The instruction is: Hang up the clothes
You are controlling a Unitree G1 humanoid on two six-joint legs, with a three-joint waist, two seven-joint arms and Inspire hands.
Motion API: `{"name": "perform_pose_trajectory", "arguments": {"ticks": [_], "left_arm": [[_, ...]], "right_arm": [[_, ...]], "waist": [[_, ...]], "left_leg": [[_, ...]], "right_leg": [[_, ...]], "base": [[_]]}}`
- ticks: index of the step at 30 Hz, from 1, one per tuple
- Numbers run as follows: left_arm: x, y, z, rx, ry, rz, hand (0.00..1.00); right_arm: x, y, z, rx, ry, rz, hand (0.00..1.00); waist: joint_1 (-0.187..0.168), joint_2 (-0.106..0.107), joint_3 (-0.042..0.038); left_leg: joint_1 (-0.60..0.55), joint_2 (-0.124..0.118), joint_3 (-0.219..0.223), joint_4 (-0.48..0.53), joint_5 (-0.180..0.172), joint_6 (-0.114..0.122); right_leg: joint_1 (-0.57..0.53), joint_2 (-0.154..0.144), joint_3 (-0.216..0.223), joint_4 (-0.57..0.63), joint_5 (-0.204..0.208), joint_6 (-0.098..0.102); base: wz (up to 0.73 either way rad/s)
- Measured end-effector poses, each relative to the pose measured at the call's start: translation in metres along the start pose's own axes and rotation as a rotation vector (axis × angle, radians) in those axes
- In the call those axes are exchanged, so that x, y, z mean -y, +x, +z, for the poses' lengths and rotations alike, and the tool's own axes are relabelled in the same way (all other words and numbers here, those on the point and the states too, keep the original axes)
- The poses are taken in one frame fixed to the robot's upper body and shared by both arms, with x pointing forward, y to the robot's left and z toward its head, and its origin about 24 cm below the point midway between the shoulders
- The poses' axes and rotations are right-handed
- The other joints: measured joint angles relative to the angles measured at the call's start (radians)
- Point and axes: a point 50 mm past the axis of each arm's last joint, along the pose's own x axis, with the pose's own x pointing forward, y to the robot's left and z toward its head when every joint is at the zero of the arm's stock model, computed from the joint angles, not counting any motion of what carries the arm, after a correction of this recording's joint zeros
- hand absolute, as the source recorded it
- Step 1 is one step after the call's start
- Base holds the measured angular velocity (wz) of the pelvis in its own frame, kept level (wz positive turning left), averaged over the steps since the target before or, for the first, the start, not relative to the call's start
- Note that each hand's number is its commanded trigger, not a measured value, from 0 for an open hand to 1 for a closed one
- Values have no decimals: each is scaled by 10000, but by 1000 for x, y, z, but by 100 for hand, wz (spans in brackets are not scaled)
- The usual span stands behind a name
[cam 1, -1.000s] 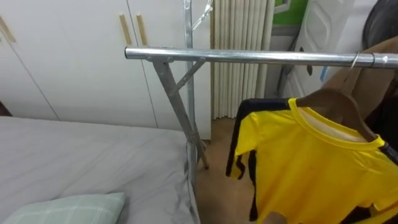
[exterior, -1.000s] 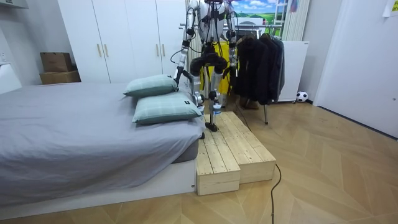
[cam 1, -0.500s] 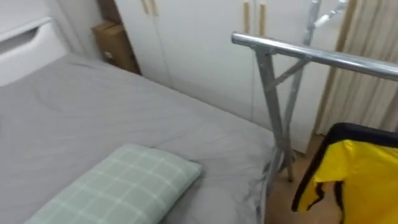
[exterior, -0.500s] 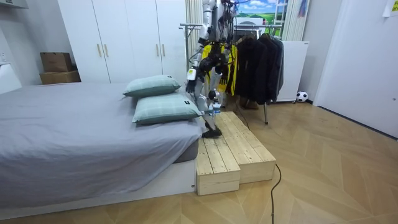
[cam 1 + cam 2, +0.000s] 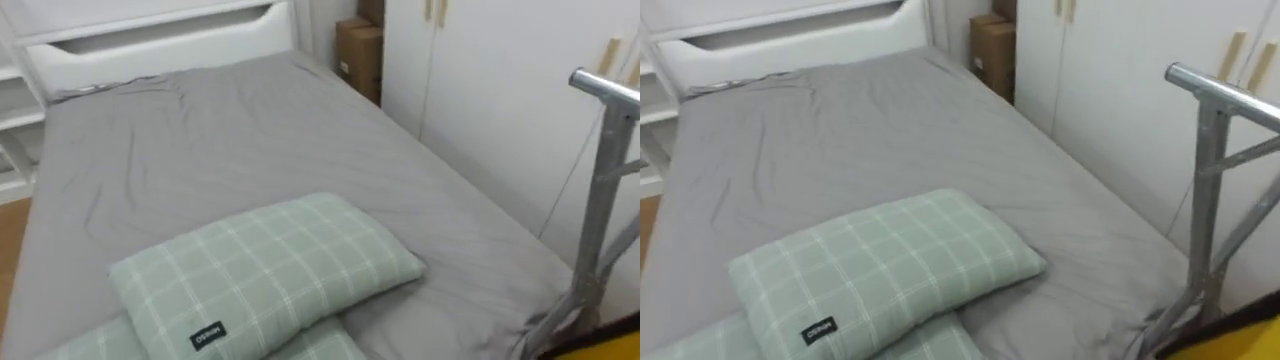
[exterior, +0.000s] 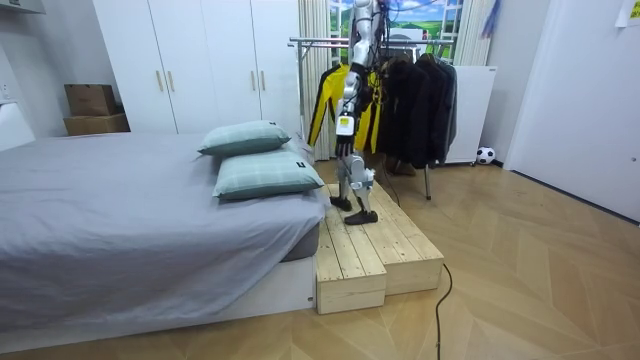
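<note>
In the room view a yellow shirt (image 6: pixel 322 95) with black trim hangs on the metal clothes rack (image 6: pixel 320 42). I stand right in front of it on a wooden platform (image 6: pixel 375 245), turned toward the bed. My left hand (image 6: pixel 341 124) hangs at my side, too small to read. In the eye views the rack's rail end (image 5: pixel 605 88) and its leg stand at the right edge. A sliver of the yellow shirt (image 5: pixel 615 350) shows at the bottom right corner.
A grey bed (image 5: pixel 230 130) with green checked pillows (image 5: pixel 265 265) lies before me. White wardrobes (image 5: pixel 500 90) and cardboard boxes (image 5: pixel 358 55) line the far wall. Dark clothes (image 6: pixel 420 105) hang further along the rack. A small ball (image 6: pixel 485 155) lies on the floor.
I have turned left, away from the rack toward the bed. The eye views have swung from the hanging yellow shirt to the bed and pillows. The shirt stays on the rail.
</note>
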Motion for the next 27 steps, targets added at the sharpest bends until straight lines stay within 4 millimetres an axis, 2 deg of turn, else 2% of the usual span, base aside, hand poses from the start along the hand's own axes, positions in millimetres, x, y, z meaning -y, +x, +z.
{"name": "perform_pose_trajectory", "arguments": {"ticks": [1, 2, 3, 4, 5, 6, 7, 8, 9, 10, 14, 15, 16, 17, 18, 21, 24, 27], "left_arm": [[-4, 0, 2, 12, 27, 107, 0], [-9, 0, 6, 118, 149, 284, 0], [-14, -1, 13, 359, 659, 586, 0], [-13, -1, 12, 376, 639, 567, 0], [-7, -1, 8, 255, 608, 422, 0], [-8, -1, 5, 114, 580, 434, 0], [-10, -1, 5, 84, 526, 481, 0], [-12, -1, 5, 52, 415, 558, 0], [-11, -1, 5, 85, 244, 532, 0], [-11, -1, 6, 134, 192, 527, 0], [-11, -1, 8, 222, 113, 580, 0], [-10, -1, 4, 115, 127, 558, 0], [-9, -1, 3, 70, 140, 533, 0], [-9, 0, 0, -39, 168, 498, 0], [-9, 0, -4, -170, 220, 501, 0], [-11, 0, -19, -528, 242, 508, 0], [-10, 0, -34, -889, 233, 517, 0], [-7, 0, -34, -789, 227, 520, 0]], "right_arm": [[0, 0, -5, -108, 127, 4, 0], [-1, -1, -23, -564, 609, -47, 0], [1, -2, -32, -884, 839, -237, 0], [2, -2, -33, -925, 850, -328, 0], [8, -2, -30, -833, 820, -593, 0], [9, -1, -22, -620, 777, -678, 0], [6, -1, -21, -518, 818, -618, 0], [0, -1, -17, -408, 971, -527, 0], [1, -1, -24, -587, 1108, -579, 0], [1, -2, -26, -658, 1120, -590, 0], [-9, -4, -51, -1646, 932, -355, 0], [-12, -5, -55, -1864, 910, -213, 0], [-13, -5, -56, -1942, 953, -157, 0], [-14, -6, -60, -2109, 966, -61, 0], [-15, -6, -62, -2237, 920, 35, 0], [-14, -6, -58, -2165, 972, 1, 0], [-12, -4, -41, -1517, 1084, -61, 0], [-12, -2, -26, -1084, 1287, -41, 0]], "waist": [[-207, -73, 30], [-511, -331, 54], [-587, -728, 151], [-488, -615, 150], [-307, -279, 163], [-370, -139, 163], [-471, -132, 159], [-726, -137, 160], [-886, -142, 144], [-936, -148, 135], [-1297, -283, 137], [-1381, -316, 138], [-1420, -317, 134], [-1446, -321, 134], [-1449, -344, 130], [-1387, -368, 144], [-1299, -378, 143], [-1123, -391, 158]], "left_leg": [[42, 29, 215, 3, 0, -2], [231, 14, 440, 132, 119, -221], [230, -128, 412, 618, 220, -392], [193, -124, 316, 812, 224, -401], [65, -170, -42, 882, 197, -347], [-113, -221, -385, 896, 90, -131], [-155, -236, -495, 872, 81, -109], [-157, -223, -695, 834, 114, -96], [-127, -231, -882, 803, 149, -100], [-124, -255, -967, 803, 151, -76], [-82, -451, -1648, 653, 150, 179], [-95, -553, -1863, 577, 162, 255], [-95, -598, -1973, 528, 173, 300], [-96, -656, -2207, 460, 157, 396], [-96, -761, -2447, 414, 148, 464], [-114, -938, -2952, 347, 114, 594], [-212, -972, -3245, 335, 116, 608], [-330, -947, -3526, 406, 126, 592]], "right_leg": [[-45, -547, -112, 642, -267, -393], [-54, -1711, 138, 1800, -1009, -418], [-239, -2154, 791, 2432, -1465, -14], [-243, -2091, 947, 2504, -1556, 106], [-214, -1821, 1155, 2279, -1526, 205], [-129, -1664, 1162, 2016, -1387, 272], [-46, -1646, 1084, 1911, -1325, 277], [160, -1636, 906, 1724, -1168, 243], [391, -1653, 765, 1560, -945, 46], [479, -1660, 711, 1484, -876, 19], [1048, -1639, 699, 877, -434, 444], [1156, -1498, 1093, 668, -317, 593], [1233, -1415, 1224, 533, -253, 665], [1380, -1321, 1542, 272, -107, 828], [1504, -1278, 1990, 93, -29, 962], [1761, -1130, 2847, -268, 129, 1152], [2064, -1016, 3038, -873, 217, 1300], [2297, -891, 3211, -1318, 235, 1332]], "base": [[98], [142], [119], [17], [-40], [-37], [9], [41], [45], [42], [45], [54], [55], [57], [59], [50], [31], [26]]}}
